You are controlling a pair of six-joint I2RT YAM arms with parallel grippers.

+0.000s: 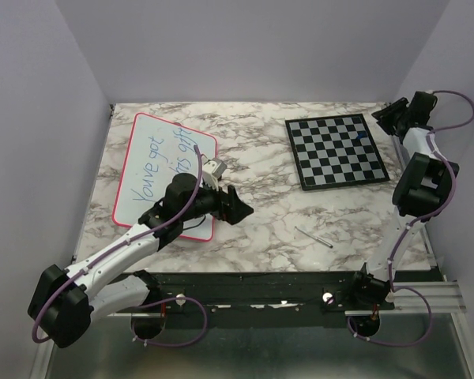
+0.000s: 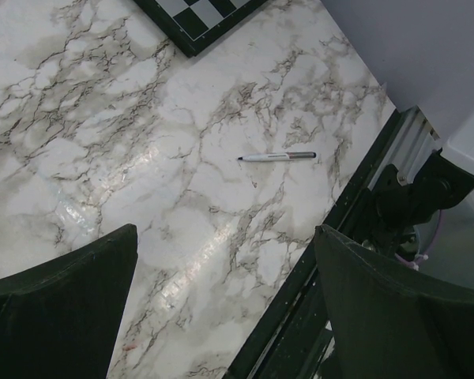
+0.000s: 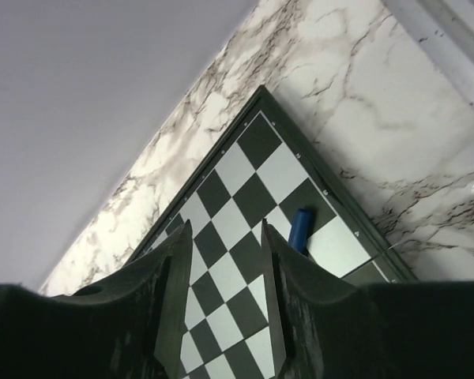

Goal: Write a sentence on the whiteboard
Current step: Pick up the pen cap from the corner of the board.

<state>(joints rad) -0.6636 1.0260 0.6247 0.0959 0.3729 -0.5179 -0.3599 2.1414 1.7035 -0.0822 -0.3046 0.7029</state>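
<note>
Plainly, the whiteboard (image 1: 148, 126) lay at the far-left corner of the surface (image 1: 261, 217), the sentence (image 1: 163, 162) on it in blue. The left hand (image 1: 237, 207) (image 2: 225, 233) gaped empty over its near-right edge. The right hand (image 1: 387, 118) (image 3: 225, 233), slightly parted and empty, hung near the far-right corner.

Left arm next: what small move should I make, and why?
Probably draw the open, empty left gripper back toward its base. The blue handwritten sentence fills two lines on the white pink-rimmed whiteboard, and the slim white marker pen lies loose on the marble table, so writing looks finished.
</note>
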